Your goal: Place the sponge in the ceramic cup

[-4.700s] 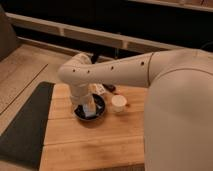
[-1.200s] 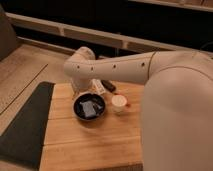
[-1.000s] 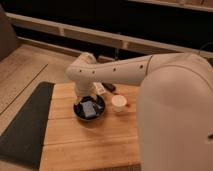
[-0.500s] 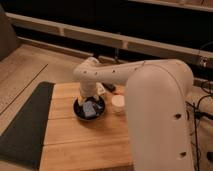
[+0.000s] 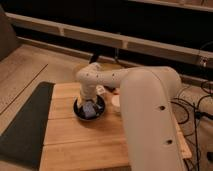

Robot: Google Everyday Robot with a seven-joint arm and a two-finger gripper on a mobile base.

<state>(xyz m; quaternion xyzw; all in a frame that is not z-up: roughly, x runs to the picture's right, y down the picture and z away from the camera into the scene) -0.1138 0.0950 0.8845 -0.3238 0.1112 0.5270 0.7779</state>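
The grey-blue sponge (image 5: 90,109) lies inside the black bowl (image 5: 78,108) on the wooden table (image 5: 75,140). My gripper (image 5: 89,99) hangs straight down over the bowl, just above the sponge or touching it; I cannot tell which. The white ceramic cup (image 5: 116,102) stands right of the bowl, and my arm's large white forearm (image 5: 150,115) hides its right side.
A dark mat (image 5: 25,120) covers the floor left of the table. A small white object (image 5: 102,90) sits behind the bowl, next to my wrist. Dark shelving (image 5: 100,35) runs along the back. Cables (image 5: 197,100) lie at the right.
My arm now fills less of the right side. The gripper has come down over the bowl. The sponge stays in the bowl.
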